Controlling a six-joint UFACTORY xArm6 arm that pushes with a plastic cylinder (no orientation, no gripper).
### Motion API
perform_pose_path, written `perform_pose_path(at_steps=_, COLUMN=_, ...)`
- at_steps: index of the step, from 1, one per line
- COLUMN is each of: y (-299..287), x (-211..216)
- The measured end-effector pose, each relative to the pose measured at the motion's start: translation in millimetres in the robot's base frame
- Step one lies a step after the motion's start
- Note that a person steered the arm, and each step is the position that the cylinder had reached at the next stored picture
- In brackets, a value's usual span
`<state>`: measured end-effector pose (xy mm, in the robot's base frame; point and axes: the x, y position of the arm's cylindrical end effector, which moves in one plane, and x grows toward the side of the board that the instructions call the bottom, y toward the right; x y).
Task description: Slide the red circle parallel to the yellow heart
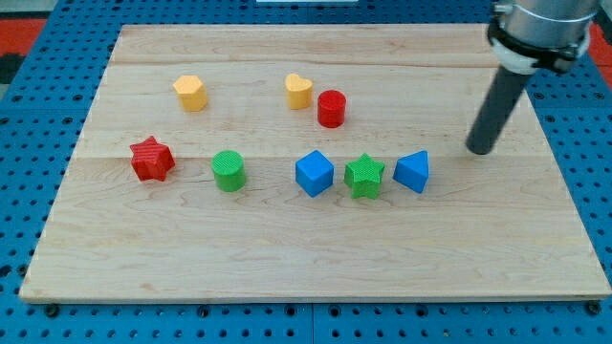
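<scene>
The red circle (331, 108) sits on the counter (287, 258), a bit above and right of the middle. It is just beside the yellow heart (298, 91), maybe touching it, and a little lower and more to the right. So it looks close to its goal, but not lined up yet.

My tip (480, 150) is far over by the right edge of the counter, well apart from the red circle. The blue triangle-like block (412, 171) is the nearest block to it. My end effector is only a rod, so it cannot grab or let go. It holds nothing now.

To do this well, I think the tip should go around, not straight across. It should stay above the row with the blue cube (314, 173), the green star (364, 176) and the blue triangle-like block, so none get bumped. Then it should come in under the red circle and give a soft, short push up toward the top edge. A hard push could knock the yellow heart away. A push off the middle could make the circle slip sideways.
</scene>
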<state>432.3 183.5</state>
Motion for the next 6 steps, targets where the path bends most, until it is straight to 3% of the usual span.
perform_pose_path(at_steps=3, y=-176, x=-16)
perform_pose_path(at_steps=4, y=-199, x=-41)
perform_pose_path(at_steps=5, y=-164, x=-51)
perform_pose_path(at_steps=6, y=-92, x=-51)
